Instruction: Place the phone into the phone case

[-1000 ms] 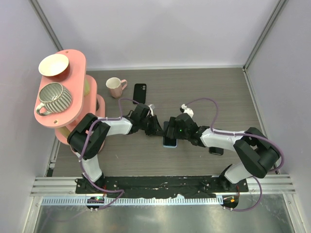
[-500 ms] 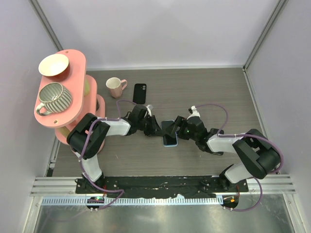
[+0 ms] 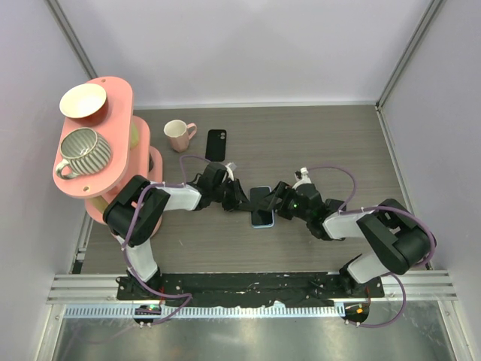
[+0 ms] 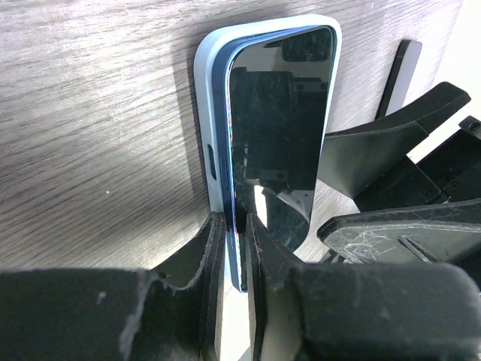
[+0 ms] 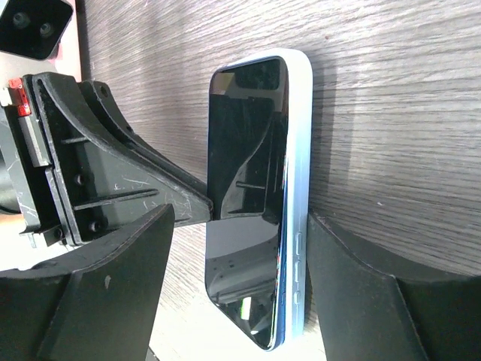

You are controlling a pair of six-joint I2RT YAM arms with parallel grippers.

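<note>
The phone [image 3: 262, 207] lies on the table between both grippers, black screen up, light-blue rim. In the left wrist view a darker blue band [image 4: 222, 150] runs between the screen and the light-blue outer edge [image 4: 201, 113]. My left gripper [image 3: 244, 203] is shut on the phone's near long edge [image 4: 234, 248]. My right gripper [image 3: 280, 204] is open, its jaws either side of the phone [image 5: 252, 226], one finger [image 5: 376, 301] close against the buttoned side. The black phone case [image 3: 216, 144] lies apart, farther back; its two-hole corner shows in the right wrist view [image 5: 30, 22].
A pink mug [image 3: 179, 135] stands left of the case. A pink two-tier stand [image 3: 113, 162] with a bowl [image 3: 83, 100] and a striped cup [image 3: 84, 149] fills the left side. Walls close in the table's sides and back.
My right gripper has turned at the phone, so more of the screen shows. The left gripper and the phone have stayed put.
</note>
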